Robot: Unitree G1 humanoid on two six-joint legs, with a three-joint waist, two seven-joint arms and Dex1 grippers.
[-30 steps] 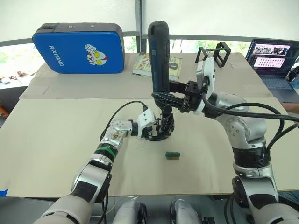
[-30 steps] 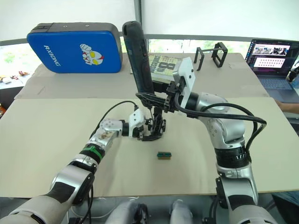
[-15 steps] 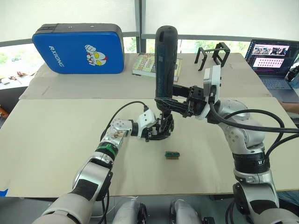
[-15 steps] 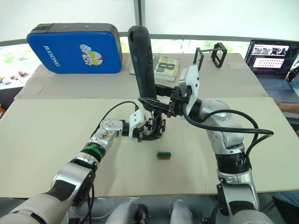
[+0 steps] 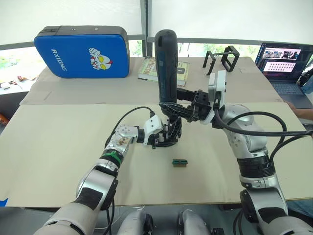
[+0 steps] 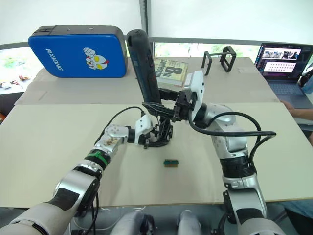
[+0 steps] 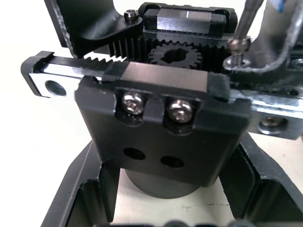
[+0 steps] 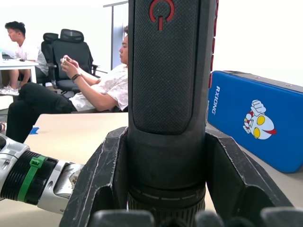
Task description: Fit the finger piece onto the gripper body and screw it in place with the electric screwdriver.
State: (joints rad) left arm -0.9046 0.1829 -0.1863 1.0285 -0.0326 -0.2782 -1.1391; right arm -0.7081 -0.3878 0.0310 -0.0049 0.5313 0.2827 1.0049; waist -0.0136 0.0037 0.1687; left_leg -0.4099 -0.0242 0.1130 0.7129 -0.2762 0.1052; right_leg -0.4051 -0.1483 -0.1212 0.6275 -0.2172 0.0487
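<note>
My left gripper (image 5: 165,137) is shut on the gripper body (image 5: 171,132), a small black assembly resting on the table's middle. In the left wrist view its blocky front (image 7: 161,127) carries two silver screws, with a toothed rack and gear behind. My right gripper (image 5: 180,108) is shut on the electric screwdriver (image 5: 166,68), held nearly upright above the body. Its thin bit (image 7: 247,19) rests on a screw head (image 7: 238,45) at the body's far side. I cannot tell the finger piece apart from the black assembly.
A small green-and-dark block (image 5: 180,162) lies on the table near the front of the body. Behind are a blue case (image 5: 82,51), a book (image 5: 146,68), a black wire-frame stand (image 5: 222,58) and a laptop (image 5: 286,61). Seated people show in the right wrist view.
The screwdriver's top leaned right, then swung back left as my right wrist shifted. Its tip stays at the gripper body. My left gripper has not moved.
</note>
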